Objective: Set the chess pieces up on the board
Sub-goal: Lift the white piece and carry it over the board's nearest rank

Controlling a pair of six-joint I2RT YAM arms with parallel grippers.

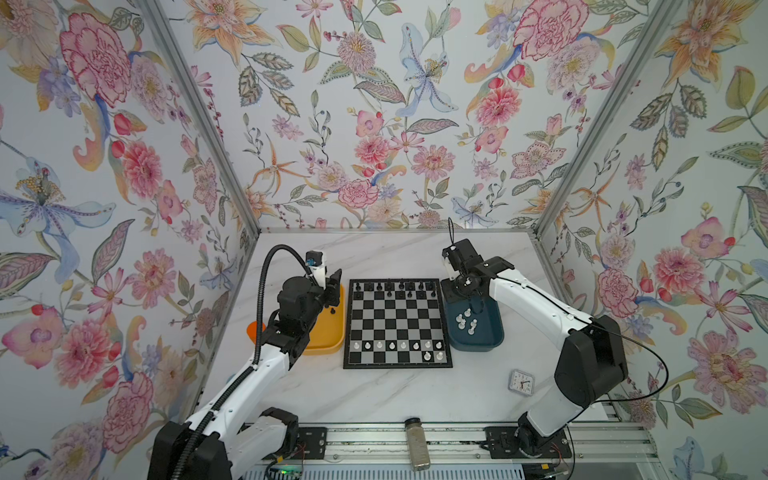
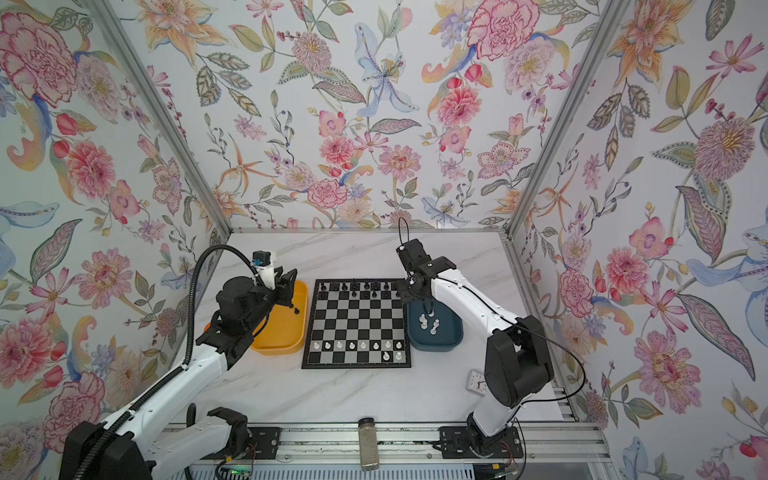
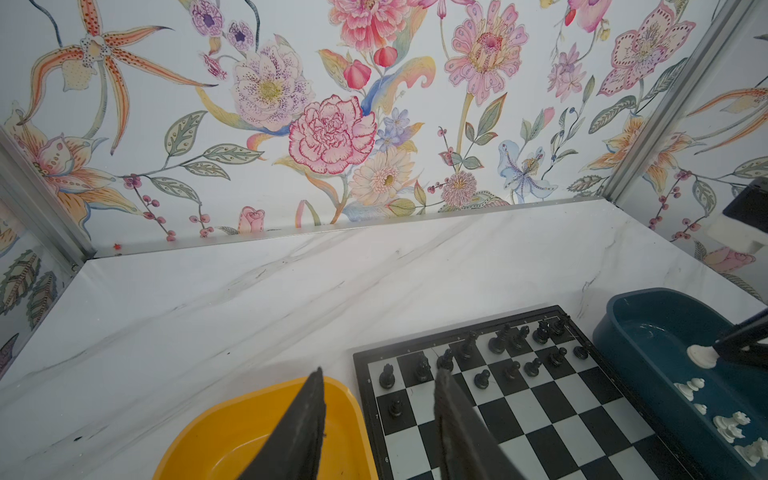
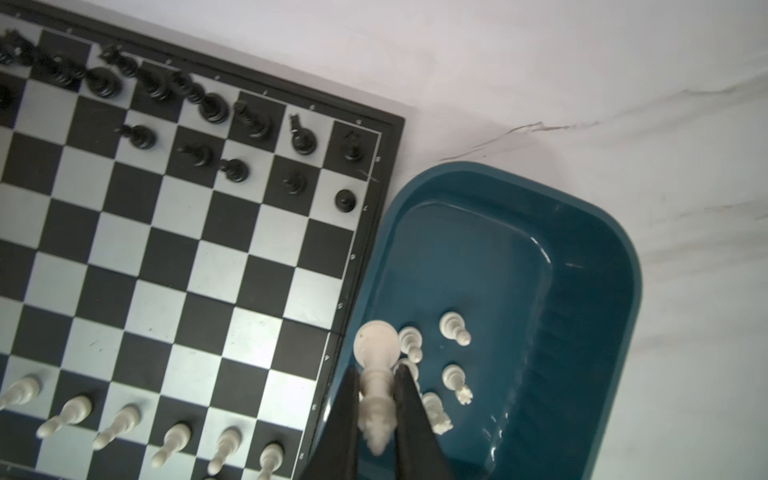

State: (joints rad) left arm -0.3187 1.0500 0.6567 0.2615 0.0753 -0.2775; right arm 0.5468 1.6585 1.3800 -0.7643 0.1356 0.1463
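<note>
Marble tabletop (image 4: 623, 83): right end effector (image 4: 377, 372) pinches white piece (image 4: 376, 345) lengthwise, base outward; left end effector (image 3: 379, 371) gapes empty.

Both top views look down from high above the near side of the board (image 1: 397, 323), far off, facing the back wall (image 1: 374, 124). The left wrist view looks low and close across the board's far rows. The right wrist view looks steeply down at its edge beside the blue tray (image 4: 590, 232). All four views share the board.
</note>
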